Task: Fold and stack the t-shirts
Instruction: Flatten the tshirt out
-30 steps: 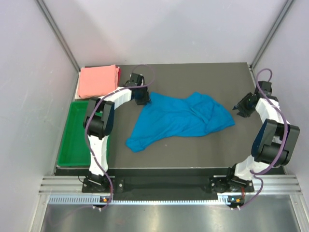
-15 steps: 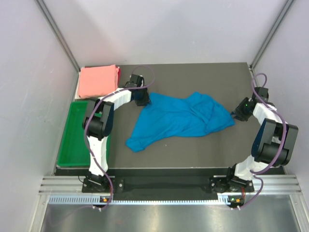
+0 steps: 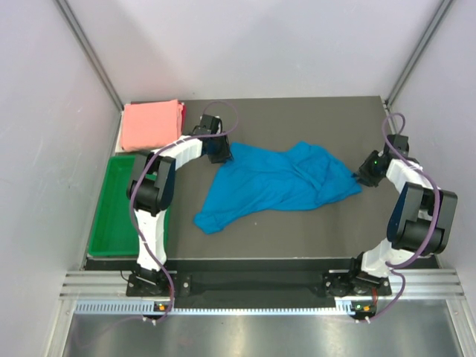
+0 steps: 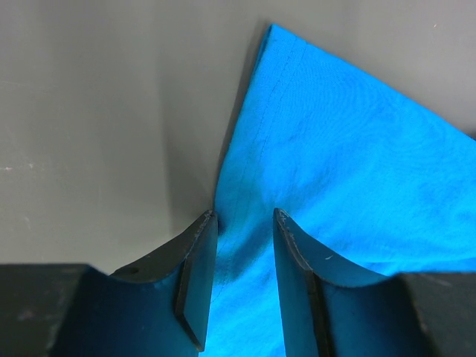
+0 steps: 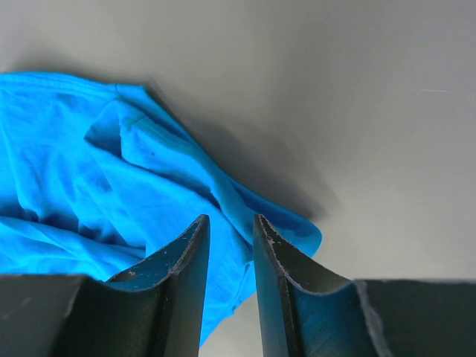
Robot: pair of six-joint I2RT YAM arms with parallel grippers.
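A bright blue t-shirt (image 3: 275,186) lies crumpled and spread across the middle of the dark table. A salmon pink t-shirt (image 3: 151,124) sits folded at the back left corner. My left gripper (image 3: 222,154) is down at the blue shirt's back left corner. In the left wrist view its jaws (image 4: 244,216) stand apart with the blue cloth (image 4: 335,163) lying between them. My right gripper (image 3: 362,175) is at the shirt's right end. Its jaws (image 5: 229,218) are narrowly apart, straddling a fold of the blue cloth (image 5: 89,171) near its edge.
A green plastic tray (image 3: 111,216) stands along the left edge of the table, in front of the pink shirt. Grey walls with metal posts close in the back and both sides. Bare dark table surface (image 3: 297,123) lies behind the blue shirt.
My right gripper has moved left onto the blue shirt's right end, and its jaws have narrowed. The left gripper and the shirts have not moved.
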